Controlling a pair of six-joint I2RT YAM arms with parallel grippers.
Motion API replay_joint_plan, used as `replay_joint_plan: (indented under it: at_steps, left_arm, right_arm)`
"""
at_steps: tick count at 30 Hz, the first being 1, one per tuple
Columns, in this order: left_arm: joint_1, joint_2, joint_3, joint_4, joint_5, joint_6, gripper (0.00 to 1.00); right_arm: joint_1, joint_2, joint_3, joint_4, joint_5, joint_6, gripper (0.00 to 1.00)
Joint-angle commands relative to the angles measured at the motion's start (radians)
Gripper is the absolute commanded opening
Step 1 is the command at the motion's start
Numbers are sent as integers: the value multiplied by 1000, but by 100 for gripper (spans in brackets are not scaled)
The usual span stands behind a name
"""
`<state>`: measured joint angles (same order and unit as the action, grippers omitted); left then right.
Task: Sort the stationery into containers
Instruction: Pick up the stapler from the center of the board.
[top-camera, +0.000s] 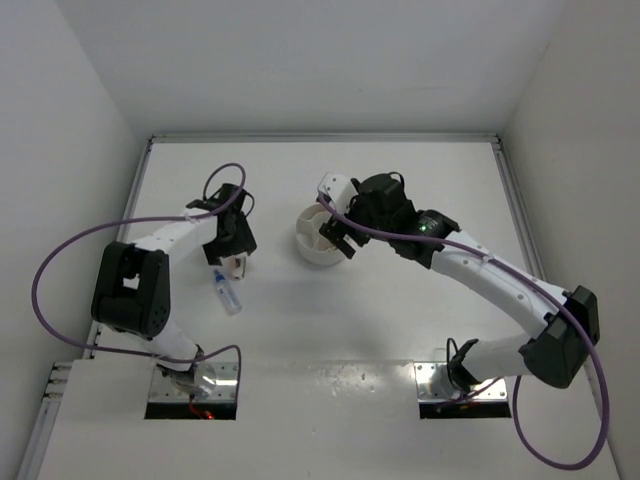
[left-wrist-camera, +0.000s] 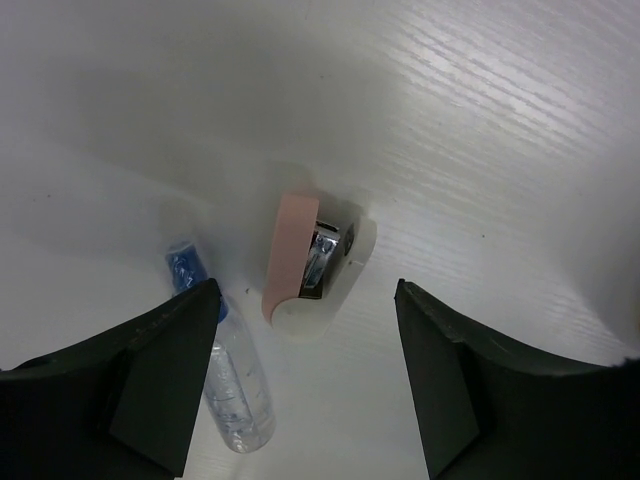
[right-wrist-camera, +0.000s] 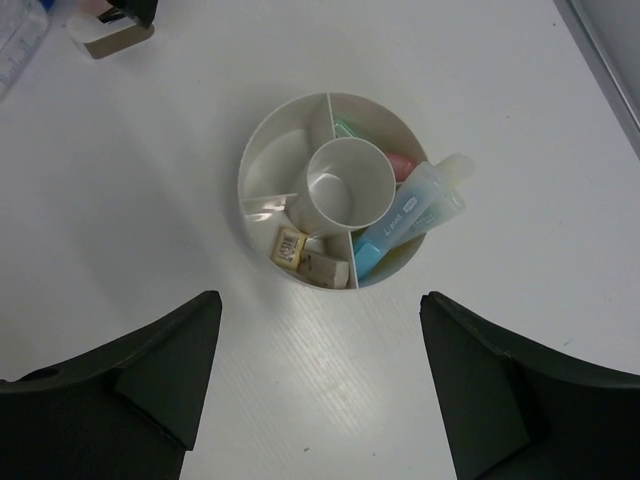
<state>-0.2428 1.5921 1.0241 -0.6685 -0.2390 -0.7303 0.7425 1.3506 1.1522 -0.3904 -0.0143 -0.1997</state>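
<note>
A: Where is the white bowl (right-wrist-camera: 280, 160) now?

B: It stands on the table (right-wrist-camera: 120, 200), right under the right gripper (right-wrist-camera: 320, 300).

A: What lies inside it?

B: Two tan eraser blocks (right-wrist-camera: 290, 247) lie in the compartment nearest to the wrist camera. In the compartment to the right of them, two pale blue sticks (right-wrist-camera: 405, 220) lean with their ends over the rim. Behind these, a pink stick (right-wrist-camera: 400, 165) and a green stick (right-wrist-camera: 347, 128) show only their ends, beside the centre cup (right-wrist-camera: 340, 185).

A: And the right gripper itself?

B: Its jaws are spread wide, and it holds nothing.

A: What is outside the bowl?

B: To the left, well apart from it, a clear tube (left-wrist-camera: 240, 400) with a blue cap lies flat on the table. Just beside it lies a small pink and white piece (left-wrist-camera: 292, 245) with a metal part. What it is, I cannot tell.

A: And the left gripper?

B: The left gripper (left-wrist-camera: 305, 295) hangs over this piece, fingers parted wide, gripping nothing. One finger hides part of the tube.
</note>
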Motion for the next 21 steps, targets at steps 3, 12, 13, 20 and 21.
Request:
replay_joint_plan:
  at_steps: [3,12,13,20,21]
  left_arm:
    - [-6,77,27,-10,35,31,77]
    - [-26,111,36,0,53,60,66]
    - [-26,111,36,0,53,60,62]
    - [-26,130,27,0,75,69,36]
    - [-26,131,27,0,75,69,32]
  right_arm:
    - [-12,-34,-16,44,-36,19,81]
    - [-12,-45,-34,44,-36,19,81]
    - [-12,-45,-34,44,-36,19,81]
    - [-12,-54,-34,44,-46,19,81]
    - [-12,-54,-34,44,-46,19,81]
